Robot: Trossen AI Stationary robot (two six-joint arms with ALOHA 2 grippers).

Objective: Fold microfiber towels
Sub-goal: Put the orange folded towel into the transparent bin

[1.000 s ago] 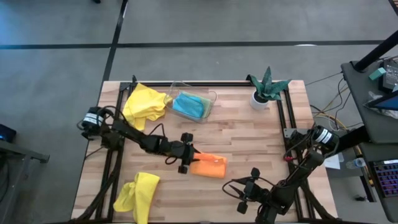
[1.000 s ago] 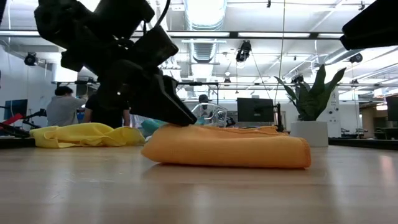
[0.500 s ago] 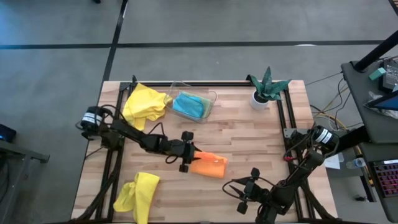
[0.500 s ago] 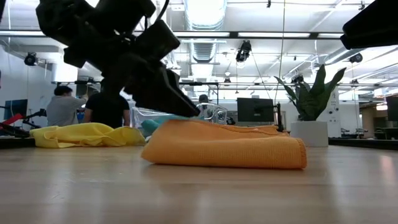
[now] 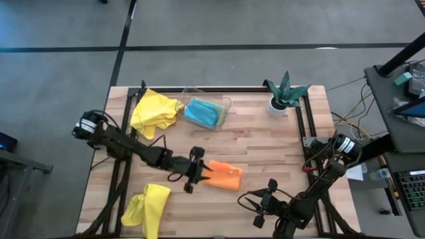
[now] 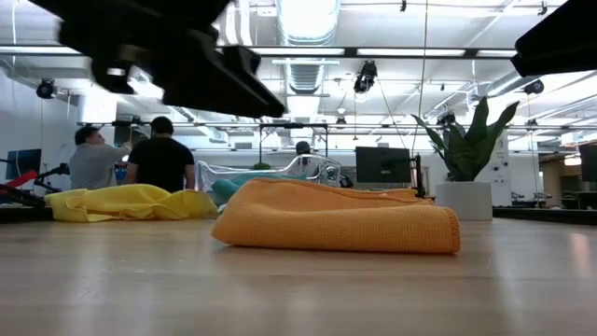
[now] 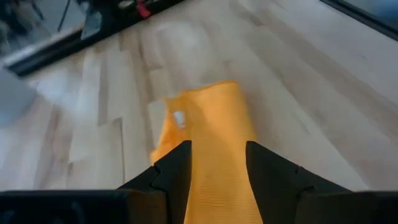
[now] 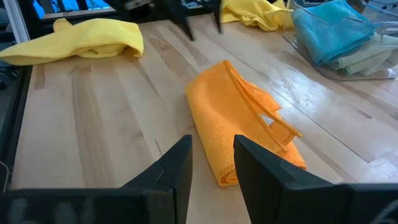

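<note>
Folded orange towel (image 5: pixel 223 177) mid-counter (image 5: pixel 265 146), small white tag on it, writing unreadable. Left hand (image 5: pixel 199 172) above its edge, fingers parted, empty. Right hand (image 5: pixel 260 202) near front edge, parted, empty.

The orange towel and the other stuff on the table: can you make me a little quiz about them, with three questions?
1. True or false: the orange towel lies folded on the wooden table, and no gripper is holding it.
2. What lies in the clear plastic tray? A) a yellow towel B) the turquoise blue towel C) the plant
3. Fill in: the small green plant stands in a ____ pot.

Key
1. True. The left gripper is open at the towel's end, lifted clear of it in the low view; the right gripper waits, open, at the table's near edge.
2. B
3. white
</note>
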